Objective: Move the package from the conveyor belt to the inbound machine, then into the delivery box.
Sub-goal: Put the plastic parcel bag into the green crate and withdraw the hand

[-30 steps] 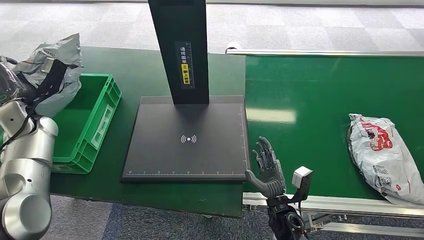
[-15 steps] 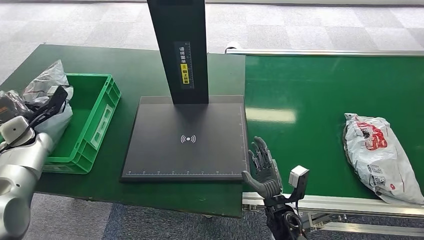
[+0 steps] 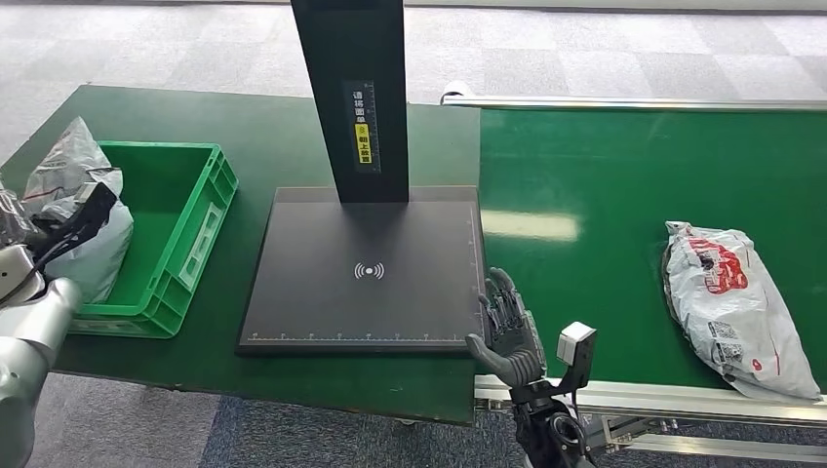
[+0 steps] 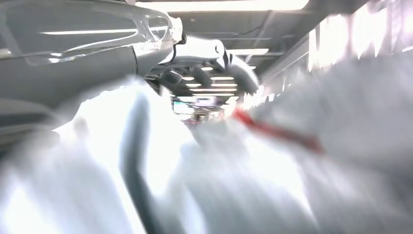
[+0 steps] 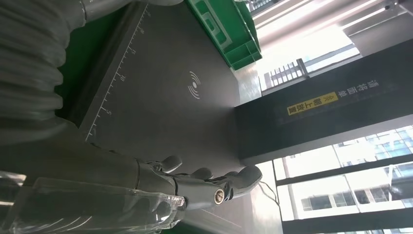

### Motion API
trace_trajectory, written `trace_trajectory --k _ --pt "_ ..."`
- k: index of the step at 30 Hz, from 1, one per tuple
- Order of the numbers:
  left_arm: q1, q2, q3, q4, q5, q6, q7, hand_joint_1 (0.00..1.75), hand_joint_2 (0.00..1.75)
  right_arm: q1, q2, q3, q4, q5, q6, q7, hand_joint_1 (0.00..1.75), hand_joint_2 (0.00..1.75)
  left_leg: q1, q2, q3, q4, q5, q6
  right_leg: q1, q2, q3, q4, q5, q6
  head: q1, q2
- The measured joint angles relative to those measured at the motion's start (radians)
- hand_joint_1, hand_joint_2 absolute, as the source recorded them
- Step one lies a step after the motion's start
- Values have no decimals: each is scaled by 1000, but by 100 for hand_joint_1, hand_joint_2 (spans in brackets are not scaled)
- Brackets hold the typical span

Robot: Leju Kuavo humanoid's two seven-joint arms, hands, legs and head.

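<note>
The step in hand looks like the last one for the grey poly-mailer package (image 3: 78, 219): lowering it into the green delivery crate (image 3: 185, 229). In the head view the bag hangs over the crate's outer end, partly above the rim and not clearly settled on the floor of the box. To do this well, the left hand (image 3: 59, 229) should bring the bag further over the open middle of the crate, lower it until the bulk sits below the rim, and only then let go — a soft bag released on the edge will likely slump outward onto the table. The film is slippery and shapeless, so a slow descent matters more than a precise one.

The left arm comes in low from the left edge, its silver forearm angled up toward the crate, and the hand appears to be grasping the bag's crumpled upper part, though the fingers are mostly hidden by plastic. The left wrist view is a blur of white film with a red streak, which fits a bag held close.

The right hand (image 3: 512, 331) holds nothing — fingers apart and pointing up, hovering at the corner of the black scanner platform (image 3: 322, 292) beside the conveyor belt (image 3: 605, 175). A second white package with red print (image 3: 731, 302) lies on the belt, well apart from that hand.
</note>
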State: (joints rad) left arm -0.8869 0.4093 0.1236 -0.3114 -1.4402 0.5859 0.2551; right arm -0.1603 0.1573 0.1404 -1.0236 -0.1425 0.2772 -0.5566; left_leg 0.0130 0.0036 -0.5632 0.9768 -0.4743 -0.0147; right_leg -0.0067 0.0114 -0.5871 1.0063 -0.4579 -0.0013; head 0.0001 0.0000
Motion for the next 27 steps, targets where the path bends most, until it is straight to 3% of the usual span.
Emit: trace_trajectory --k 3,6,13,16,18,22,24,27 --pt "5 -28 44 -14 85 71 -167 0 175 7 -1 1 -2 -5 -6 0 0 175 0 0 0 0 0 0 0 0 0 0 0 0 0 0" --pt "22 -59 87 -64 127 83 -287 0 175 17 -3 1 -10 -7 -9 1 0 175 0 0 0 0 0 0 0 0 0 0 0 0 0 0" --pt "41 -100 143 -130 146 84 -330 0 175 28 -4 1 -20 -8 -11 1 0 175 0 0 0 0 0 0 0 0 -1 0 0 0 0 0" --pt "48 -117 169 -155 197 84 -417 0 175 30 -4 1 -22 -8 -11 1 0 175 0 0 0 0 0 0 0 0 -1 0 0 0 0 0" --pt "51 -139 196 -171 306 82 -556 0 175 32 -5 1 -23 -8 -11 -1 0 175 0 0 0 0 0 0 0 0 0 0 0 0 0 0" --pt "75 -202 225 -226 694 34 -834 0 175 34 -7 0 -23 -9 -10 -16 0 175 0 -1 0 0 0 0 -1 0 0 0 0 0 0 0" --pt "106 -233 219 -287 873 6 -898 0 175 37 -9 0 -23 -9 -9 -20 0 175 0 0 0 0 0 0 -1 0 0 0 0 0 0 0" --pt "172 -266 185 -405 1058 -14 -930 0 175 40 -10 0 -23 -7 -9 -21 0 175 0 0 0 0 0 0 0 0 -1 0 0 0 0 0"
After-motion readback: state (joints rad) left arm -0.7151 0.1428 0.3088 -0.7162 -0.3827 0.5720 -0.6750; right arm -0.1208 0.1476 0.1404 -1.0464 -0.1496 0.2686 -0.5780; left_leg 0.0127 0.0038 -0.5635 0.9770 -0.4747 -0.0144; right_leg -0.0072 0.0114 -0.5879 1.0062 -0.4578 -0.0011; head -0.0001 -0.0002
